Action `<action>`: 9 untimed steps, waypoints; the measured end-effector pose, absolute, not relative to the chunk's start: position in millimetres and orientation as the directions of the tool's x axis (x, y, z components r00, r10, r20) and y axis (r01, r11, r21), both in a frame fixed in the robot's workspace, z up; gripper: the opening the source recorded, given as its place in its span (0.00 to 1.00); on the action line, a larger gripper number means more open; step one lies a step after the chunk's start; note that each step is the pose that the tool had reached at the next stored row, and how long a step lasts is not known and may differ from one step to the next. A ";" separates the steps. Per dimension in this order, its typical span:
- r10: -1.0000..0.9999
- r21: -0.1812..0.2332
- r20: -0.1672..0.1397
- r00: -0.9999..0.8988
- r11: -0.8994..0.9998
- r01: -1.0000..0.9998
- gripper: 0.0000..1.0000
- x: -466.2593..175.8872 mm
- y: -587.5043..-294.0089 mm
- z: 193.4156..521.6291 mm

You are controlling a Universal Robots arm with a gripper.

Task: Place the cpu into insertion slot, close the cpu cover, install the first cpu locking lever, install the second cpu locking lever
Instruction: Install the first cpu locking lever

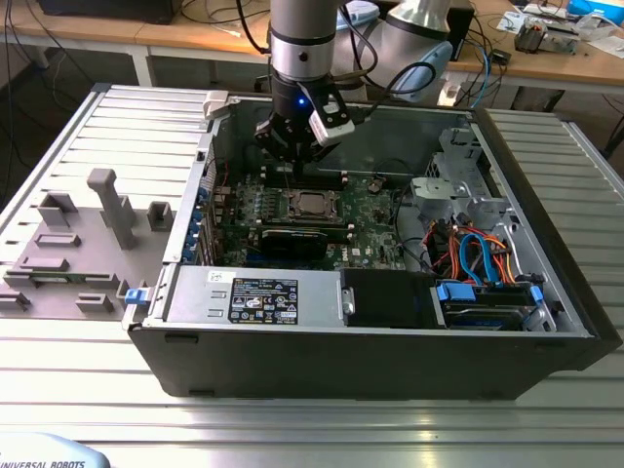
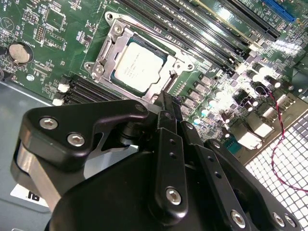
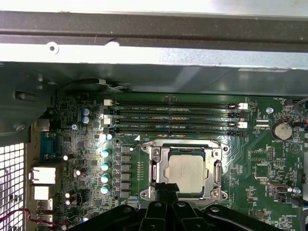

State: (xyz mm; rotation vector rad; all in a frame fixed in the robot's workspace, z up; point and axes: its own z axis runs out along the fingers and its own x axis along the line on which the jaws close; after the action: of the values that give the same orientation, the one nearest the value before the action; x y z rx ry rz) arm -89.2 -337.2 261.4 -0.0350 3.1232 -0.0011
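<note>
tool [image 2: 167,98]: black metal, with bolted linkage plates. its two narrow fingers are pressed together at the tip, and nothing is visible between them. in both wrist views the tip sits at one edge of the socket assembly; contact cannot be confirmed.

cpu [image 2: 137,67]: flat square chip with a matte silver-grey top, lying level in the insertion slot [image 1: 310,205] on the green motherboard [image 2: 57,29].

cpu cover [image 2: 107,53]: thin stamped frame of bright metal, lying flat around the chip, whose top shows through the square window.

memory slots [image 3: 173,118]: four long, narrow black channels running parallel, just beside the socket.

computer case [image 1: 390,351]: dark sheet-metal box, open at the top, resting on a ribbed aluminium surface [image 1: 292,419]. in the exterior view the arm reaches down into the case above the socket.
</note>
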 end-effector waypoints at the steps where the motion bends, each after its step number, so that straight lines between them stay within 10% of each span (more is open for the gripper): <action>1: -0.022 -0.001 -0.018 -1.000 1.000 -0.022 0.11 -89.2 -337.2 261.4; 9: -0.022 -0.001 -0.018 -1.000 1.000 -0.022 0.11 -90.4 -337.3 261.4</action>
State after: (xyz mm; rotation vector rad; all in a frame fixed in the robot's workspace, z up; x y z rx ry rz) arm -90.4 -337.3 261.4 -0.0344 3.1232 -0.0010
